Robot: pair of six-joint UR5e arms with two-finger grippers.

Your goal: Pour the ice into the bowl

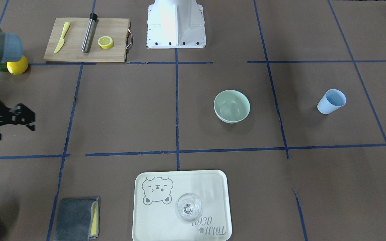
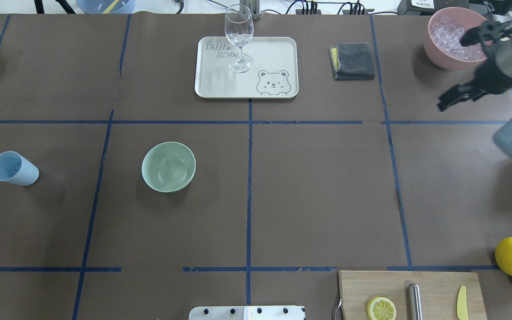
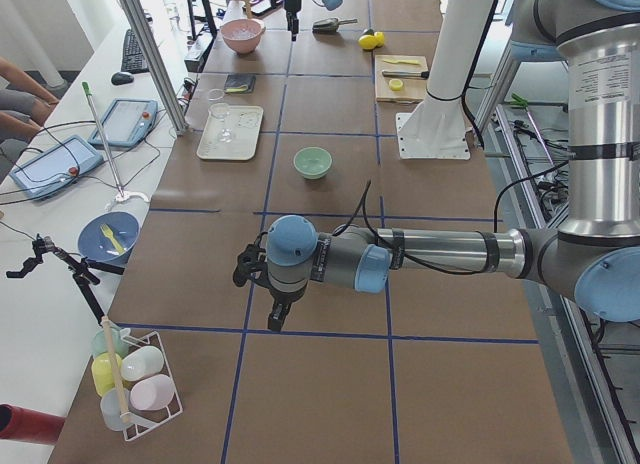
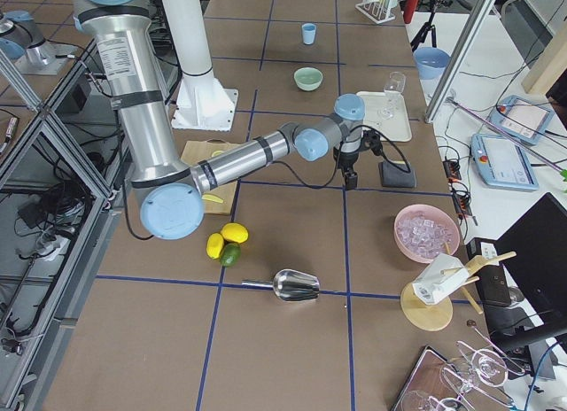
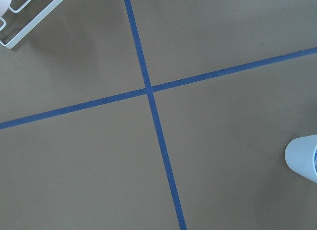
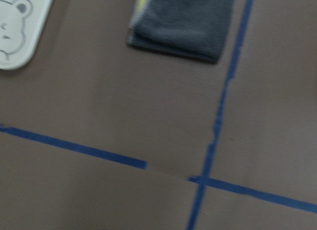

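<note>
- The mint-green bowl (image 2: 168, 166), round and smooth, sits upright just left of the desk's centre.
- The ice I can't make out; the tapered light blue cup (image 2: 14, 168) stands near the left edge.
- The right gripper (image 2: 445, 103) hangs by the far right corner, beside the pink container (image 2: 438, 49); its jaws are apart.
- The left gripper (image 3: 272, 322) points down over the left end; its jaws are apart too.

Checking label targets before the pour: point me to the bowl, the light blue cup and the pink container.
bowl (image 2: 168, 168): overhead exterior view, bare inner floor.
light blue cup (image 2: 25, 174): overhead exterior view, outer side wall.
pink container (image 2: 434, 54): overhead exterior view, outer wall below the rim.
</note>
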